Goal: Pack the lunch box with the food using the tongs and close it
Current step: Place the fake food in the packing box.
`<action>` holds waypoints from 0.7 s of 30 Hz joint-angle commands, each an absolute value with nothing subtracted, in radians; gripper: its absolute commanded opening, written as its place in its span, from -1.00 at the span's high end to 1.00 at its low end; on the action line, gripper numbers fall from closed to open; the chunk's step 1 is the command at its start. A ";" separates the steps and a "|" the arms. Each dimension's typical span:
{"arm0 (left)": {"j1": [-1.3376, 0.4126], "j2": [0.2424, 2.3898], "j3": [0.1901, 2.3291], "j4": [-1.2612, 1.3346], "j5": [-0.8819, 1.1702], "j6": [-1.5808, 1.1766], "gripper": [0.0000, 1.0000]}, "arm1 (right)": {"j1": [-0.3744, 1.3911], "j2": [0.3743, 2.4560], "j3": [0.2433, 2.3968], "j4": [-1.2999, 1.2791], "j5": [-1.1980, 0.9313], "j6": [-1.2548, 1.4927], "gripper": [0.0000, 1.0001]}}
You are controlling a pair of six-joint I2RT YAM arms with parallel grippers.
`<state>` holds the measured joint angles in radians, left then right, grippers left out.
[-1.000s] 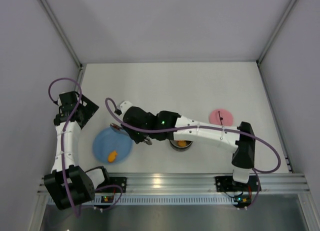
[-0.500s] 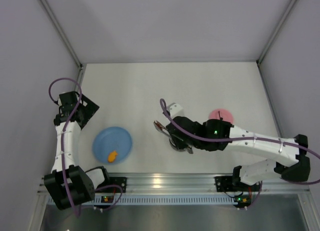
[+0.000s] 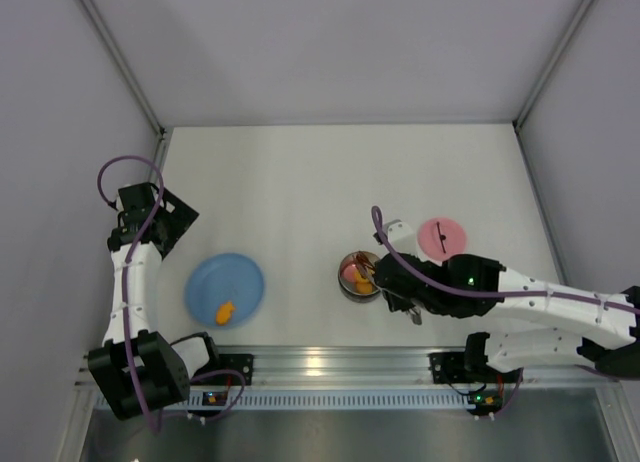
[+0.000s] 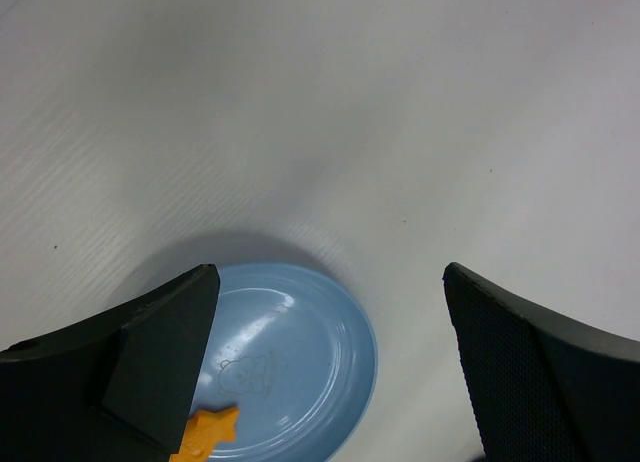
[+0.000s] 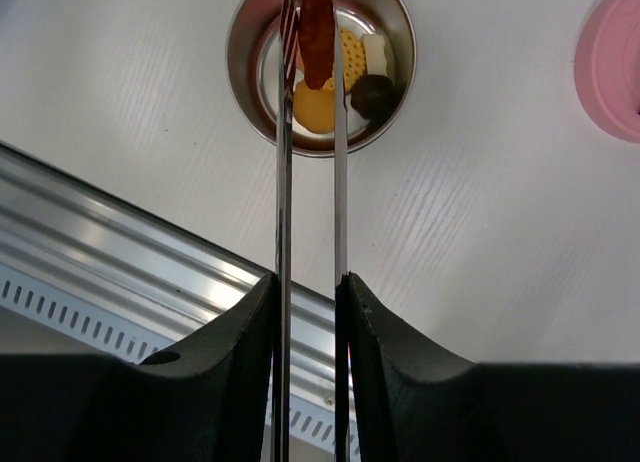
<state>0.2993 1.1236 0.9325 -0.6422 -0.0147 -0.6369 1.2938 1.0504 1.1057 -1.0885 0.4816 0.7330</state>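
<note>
My right gripper (image 5: 310, 282) is shut on the tongs (image 5: 283, 182), whose two thin silver arms run up between its fingers. The tong tips pinch a dark red-brown piece of food (image 5: 317, 22) just over the lunch box (image 5: 245, 92), a small steel bowl. Inside it lie an orange slice (image 5: 312, 107), a yellow piece, a cream piece and a dark brown bit (image 5: 374, 94). From above, the right gripper (image 3: 388, 282) sits just right of the lunch box (image 3: 347, 288). The pink lid (image 3: 441, 234) lies flat to the bowl's right. My left gripper (image 4: 330, 312) hangs open and empty behind and left of the blue plate (image 4: 320, 382).
One orange star-shaped piece (image 3: 226, 310) lies on the blue plate (image 3: 235, 277) at the left front. An aluminium rail (image 3: 330, 362) runs along the near table edge, close below the bowl. White walls enclose the table at the left, back and right.
My right arm has swung from the blue plate rightward to the steel bowl, carrying the tongs and the red-brown piece with it. The left arm has not moved.
</note>
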 commanded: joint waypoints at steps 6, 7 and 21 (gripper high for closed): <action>0.304 1.112 0.930 -0.598 -0.006 -0.640 -0.98 | 1.293 1.040 1.097 -1.092 0.520 0.772 0.23; 0.304 1.112 0.930 -0.598 -0.006 -0.640 -0.98 | 1.293 1.040 1.097 -1.092 0.520 0.772 0.22; 0.304 1.111 0.928 -0.597 -0.006 -0.643 -0.98 | 1.293 1.130 1.228 -1.066 0.522 0.677 0.15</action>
